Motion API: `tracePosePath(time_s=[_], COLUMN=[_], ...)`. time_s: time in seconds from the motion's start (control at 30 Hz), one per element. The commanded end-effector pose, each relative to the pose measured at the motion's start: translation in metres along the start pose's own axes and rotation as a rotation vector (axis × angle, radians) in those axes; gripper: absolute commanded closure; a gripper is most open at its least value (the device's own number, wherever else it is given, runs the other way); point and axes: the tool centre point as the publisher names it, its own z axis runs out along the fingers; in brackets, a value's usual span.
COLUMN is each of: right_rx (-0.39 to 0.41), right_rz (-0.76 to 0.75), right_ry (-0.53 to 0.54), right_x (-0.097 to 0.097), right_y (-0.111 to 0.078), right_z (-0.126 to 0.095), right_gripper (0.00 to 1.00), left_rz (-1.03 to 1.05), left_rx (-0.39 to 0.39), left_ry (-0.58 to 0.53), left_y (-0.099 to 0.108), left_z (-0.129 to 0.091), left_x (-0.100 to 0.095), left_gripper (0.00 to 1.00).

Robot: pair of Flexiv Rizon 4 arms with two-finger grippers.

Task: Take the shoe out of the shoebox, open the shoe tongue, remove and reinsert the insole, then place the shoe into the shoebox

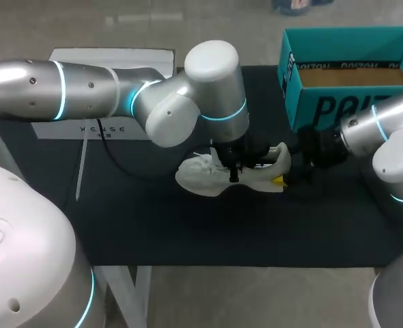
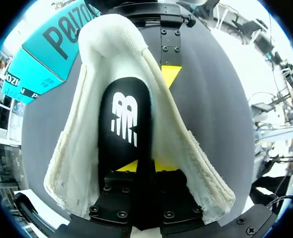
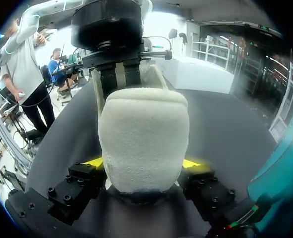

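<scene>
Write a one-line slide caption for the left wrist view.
Jaws pinch the black insole lying inside the white shoe on the dark table, teal shoebox beyond.

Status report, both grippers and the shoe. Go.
Left gripper shut on insole, inside shoe. Right gripper shut on shoe's heel. Shoe on table, outside shoebox. Left arm overhangs shoe.

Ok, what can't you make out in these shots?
Head view: the left arm covers the middle of the shoe.
Left wrist view: the insole runs behind the left gripper, front end hidden.
Right wrist view: the heel blocks the shoe's toe.
Head view: the shoebox is cut off by the edge; the right arm overlaps its front.
</scene>
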Motion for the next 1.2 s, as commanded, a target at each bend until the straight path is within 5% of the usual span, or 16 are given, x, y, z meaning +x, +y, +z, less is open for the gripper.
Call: tracePosePath(time_s=[0.03, 0.17, 0.53, 1.2], right_rx=[0.004, 0.004, 0.004, 0.004], right_rz=[0.000, 0.000, 0.000, 0.000], right_ry=[0.001, 0.001, 0.001, 0.001], right_x=[0.003, 0.003, 0.003, 0.003], right_y=[0.000, 0.000, 0.000, 0.000], right_z=[0.002, 0.002, 0.002, 0.002], right_gripper=[1.00, 1.00, 1.00, 1.00], left_rz=[0.003, -0.001, -0.024, -0.079], left_rx=[-0.007, -0.003, -0.005, 0.112], left_ry=[-0.030, -0.032, -0.148, -0.122], left_y=[0.007, 0.007, 0.004, -0.002], left_z=[0.016, 0.017, -0.015, -0.056], left_x=[-0.007, -0.007, -0.006, -0.012], left_gripper=[0.87, 1.00, 1.00, 1.00])
